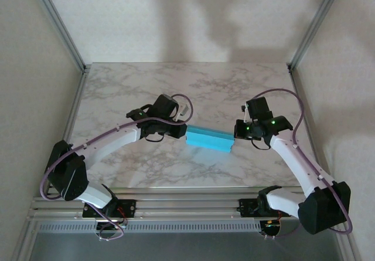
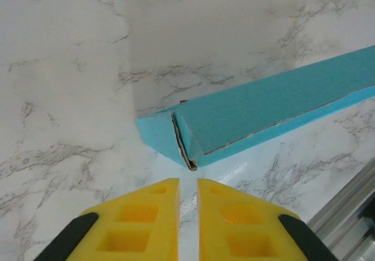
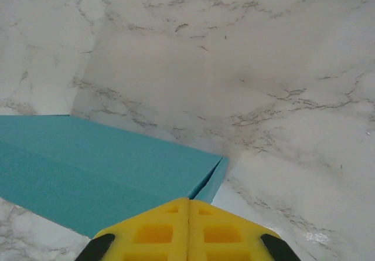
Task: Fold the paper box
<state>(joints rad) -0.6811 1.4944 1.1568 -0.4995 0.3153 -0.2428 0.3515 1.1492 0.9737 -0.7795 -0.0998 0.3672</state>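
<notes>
**Turquoise Box Flanked by Both Grippers**

The paper box (image 1: 209, 138) is seen held up above the marbled surface (image 1: 129, 91), near the middle and between the two arms. It is presented as a long, flattened turquoise piece set slightly askew, its left end a little farther from the arm bases than its right. A crease is visible running along its length.

In the left wrist view, the box's end is shown with a flap folded over and a pale raw card edge exposed. The left gripper (image 2: 187, 182) is placed just short of that end, apart from it. Its jaws are held slightly apart, with a narrow slit between them and nothing in it. A metal rail (image 2: 345, 205) is seen at the lower right of that view.

In the right wrist view, the right gripper (image 3: 188, 201) is set at the box's other end, where a small end flap meets the top face. Its jaws are pressed together with no gap visible. Whether thin card is caught between them cannot be told.
</notes>
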